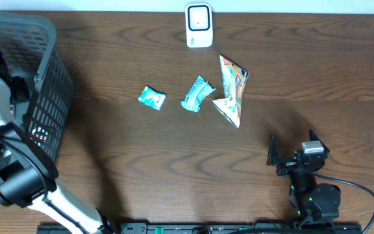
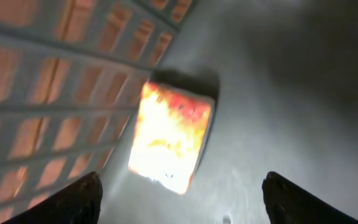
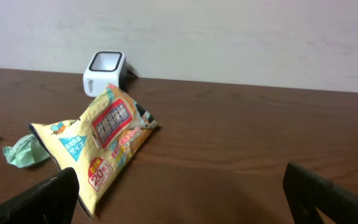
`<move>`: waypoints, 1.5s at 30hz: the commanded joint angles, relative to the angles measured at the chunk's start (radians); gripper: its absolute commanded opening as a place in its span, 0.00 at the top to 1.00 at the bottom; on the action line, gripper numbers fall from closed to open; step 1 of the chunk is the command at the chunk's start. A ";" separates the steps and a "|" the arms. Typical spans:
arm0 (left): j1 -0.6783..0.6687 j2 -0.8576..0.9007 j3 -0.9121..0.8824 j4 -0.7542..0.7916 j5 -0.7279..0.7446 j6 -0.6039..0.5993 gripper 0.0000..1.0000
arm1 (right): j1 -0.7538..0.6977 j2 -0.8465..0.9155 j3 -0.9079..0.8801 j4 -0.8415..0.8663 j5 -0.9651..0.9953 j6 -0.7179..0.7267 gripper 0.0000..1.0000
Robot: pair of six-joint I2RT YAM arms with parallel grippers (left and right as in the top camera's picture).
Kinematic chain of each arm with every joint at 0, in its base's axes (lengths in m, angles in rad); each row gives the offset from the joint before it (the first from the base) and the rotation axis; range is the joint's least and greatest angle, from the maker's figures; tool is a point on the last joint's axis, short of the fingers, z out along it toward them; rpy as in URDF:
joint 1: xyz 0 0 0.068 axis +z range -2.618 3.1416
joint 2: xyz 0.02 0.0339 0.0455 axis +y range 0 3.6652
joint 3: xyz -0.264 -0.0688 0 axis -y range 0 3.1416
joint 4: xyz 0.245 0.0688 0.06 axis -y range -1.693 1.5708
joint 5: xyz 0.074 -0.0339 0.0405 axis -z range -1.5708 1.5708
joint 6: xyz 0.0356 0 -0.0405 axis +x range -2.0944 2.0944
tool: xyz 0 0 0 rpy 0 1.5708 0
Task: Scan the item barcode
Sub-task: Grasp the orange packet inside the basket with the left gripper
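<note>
In the left wrist view a flat packet (image 2: pixel 169 134), overexposed yellow and orange, lies on the grey basket floor against the mesh wall (image 2: pixel 55 93). My left gripper (image 2: pixel 182 180) hangs open just above it, a dark finger on either side and nothing between them. From overhead the left arm reaches down into the grey basket (image 1: pixel 37 71), and the packet (image 1: pixel 40 135) shows faintly through the mesh. The white barcode scanner (image 1: pixel 199 26) stands at the table's far edge. My right gripper (image 1: pixel 293 146) rests open and empty at the front right.
On the table lie a yellow snack packet (image 1: pixel 231 88) and two teal packets (image 1: pixel 197 94) (image 1: pixel 152 98), between the scanner and the front edge. The right wrist view shows the yellow packet (image 3: pixel 107 134) ahead on the left and the scanner (image 3: pixel 104 71) behind it.
</note>
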 commanded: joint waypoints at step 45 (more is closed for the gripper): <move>0.101 0.129 -0.042 0.067 0.105 0.038 0.93 | -0.008 -0.005 -0.002 -0.005 0.005 -0.015 0.01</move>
